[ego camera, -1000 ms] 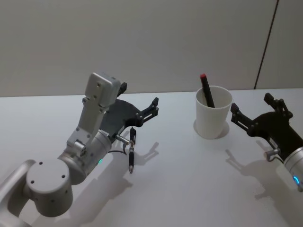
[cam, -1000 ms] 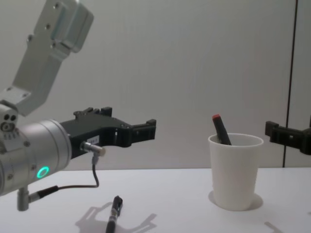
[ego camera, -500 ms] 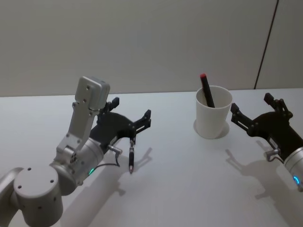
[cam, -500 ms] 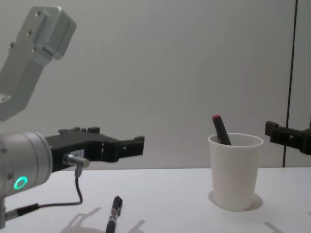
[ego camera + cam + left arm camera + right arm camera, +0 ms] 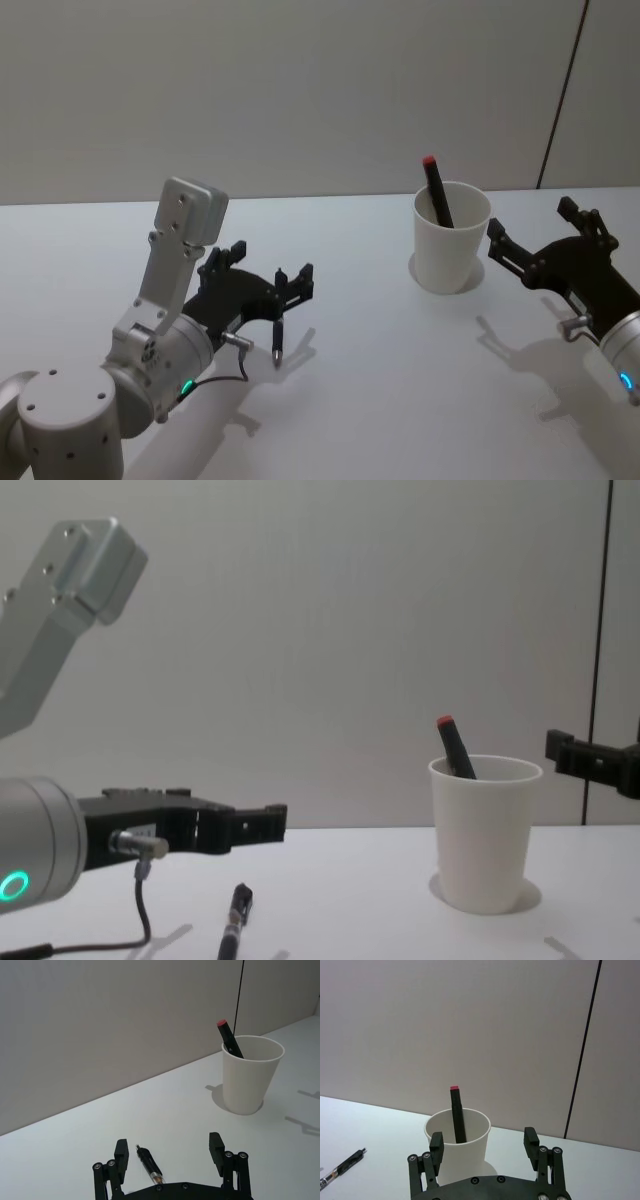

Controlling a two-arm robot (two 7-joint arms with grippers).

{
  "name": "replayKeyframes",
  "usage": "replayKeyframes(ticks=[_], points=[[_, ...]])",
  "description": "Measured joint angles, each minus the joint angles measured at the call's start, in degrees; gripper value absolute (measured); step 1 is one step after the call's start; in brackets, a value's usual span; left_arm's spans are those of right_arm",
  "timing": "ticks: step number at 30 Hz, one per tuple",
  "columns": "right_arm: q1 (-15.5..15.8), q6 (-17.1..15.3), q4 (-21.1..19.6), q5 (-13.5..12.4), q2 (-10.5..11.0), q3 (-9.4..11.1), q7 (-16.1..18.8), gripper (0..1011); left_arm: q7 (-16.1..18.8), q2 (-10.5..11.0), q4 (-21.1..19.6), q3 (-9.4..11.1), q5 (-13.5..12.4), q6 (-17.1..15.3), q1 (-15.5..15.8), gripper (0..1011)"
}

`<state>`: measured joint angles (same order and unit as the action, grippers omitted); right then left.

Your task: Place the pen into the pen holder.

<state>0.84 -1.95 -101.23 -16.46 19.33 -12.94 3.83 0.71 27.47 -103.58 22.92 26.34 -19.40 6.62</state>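
Lying flat, that slim black pen [image 5: 278, 337]?
Yes, on the white bench [image 5: 400, 390], long axis running away from the robot, clear end nearest it. The left gripper [image 5: 271, 264] hangs over it, fingers spread wide, empty.
And the white paper cup [image 5: 452, 250]?
Upright, well off to the right, bare bench between. The right gripper [image 5: 530, 220] is just beside it, fingers apart, empty.

Setting was a bare lab-like test bay: smooth white tabletop [image 5: 400, 390], blank grey wall panels [image 5: 300, 90], dark vertical seam [image 5: 563, 90].
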Motion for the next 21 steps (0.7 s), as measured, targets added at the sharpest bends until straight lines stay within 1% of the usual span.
replayKeyframes(ticks=[4,11,13,21], points=[[0.00,0.00,0.00,0.00,0.00,0.00,0.00,1001,0.71,-0.15,-0.59,0.00,0.73,-1.99,-0.33,1001],[0.00,0.00,0.00,0.00,0.00,0.00,0.00,1001,1.55,-0.86,-0.55,0.16,1.18,-4.03,-0.38,1001],[0.00,0.00,0.00,0.00,0.00,0.00,0.00,1002,2.01,-1.40,-0.10,0.27,1.19,-4.88,-0.22,1001],[0.00,0.00,0.00,0.00,0.00,0.00,0.00,1002,2.62,-2.87,1.55,0.60,0.96,-6.44,0.54,1001]])
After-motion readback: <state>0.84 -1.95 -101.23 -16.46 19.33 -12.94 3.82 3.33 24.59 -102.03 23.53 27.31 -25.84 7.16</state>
